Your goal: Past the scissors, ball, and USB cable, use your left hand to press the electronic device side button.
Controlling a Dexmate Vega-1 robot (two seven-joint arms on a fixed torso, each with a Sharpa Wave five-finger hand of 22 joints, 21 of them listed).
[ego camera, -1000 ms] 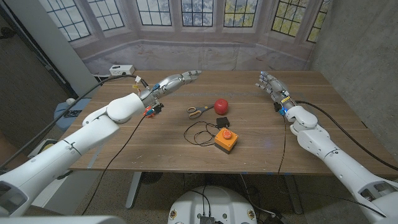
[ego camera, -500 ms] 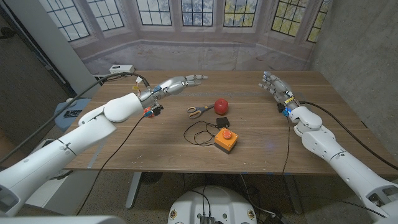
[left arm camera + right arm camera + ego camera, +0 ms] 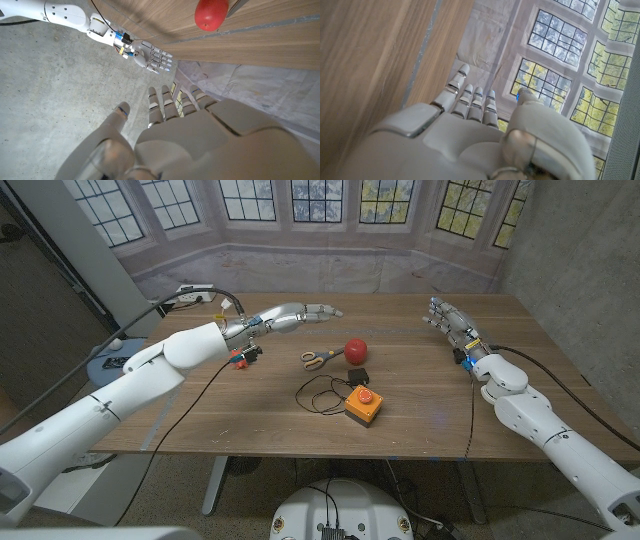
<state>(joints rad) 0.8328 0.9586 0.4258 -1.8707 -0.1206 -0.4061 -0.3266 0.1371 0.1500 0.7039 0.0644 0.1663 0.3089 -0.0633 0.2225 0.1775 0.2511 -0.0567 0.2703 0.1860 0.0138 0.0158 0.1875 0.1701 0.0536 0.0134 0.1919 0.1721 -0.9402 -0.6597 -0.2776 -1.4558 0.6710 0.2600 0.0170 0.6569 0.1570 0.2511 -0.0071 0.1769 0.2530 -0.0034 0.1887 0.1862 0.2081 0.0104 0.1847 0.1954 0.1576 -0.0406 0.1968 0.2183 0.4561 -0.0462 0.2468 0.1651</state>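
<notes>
The left hand has reached further right over the wooden counter, fingers stretched and empty, beyond the scissors and red ball. The orange electronic device sits nearer, apparently wired to the cable. The right hand hovers spread, empty, before mullioned windows.

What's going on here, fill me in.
A two-armed robot stands at a wooden table. Its left hand is raised over the far side, fingers extended, holding nothing. Scissors, a red ball and a black cable lie nearer the middle, beside an orange box with a red button, not yet touched. The right hand hovers open at the far right.
</notes>
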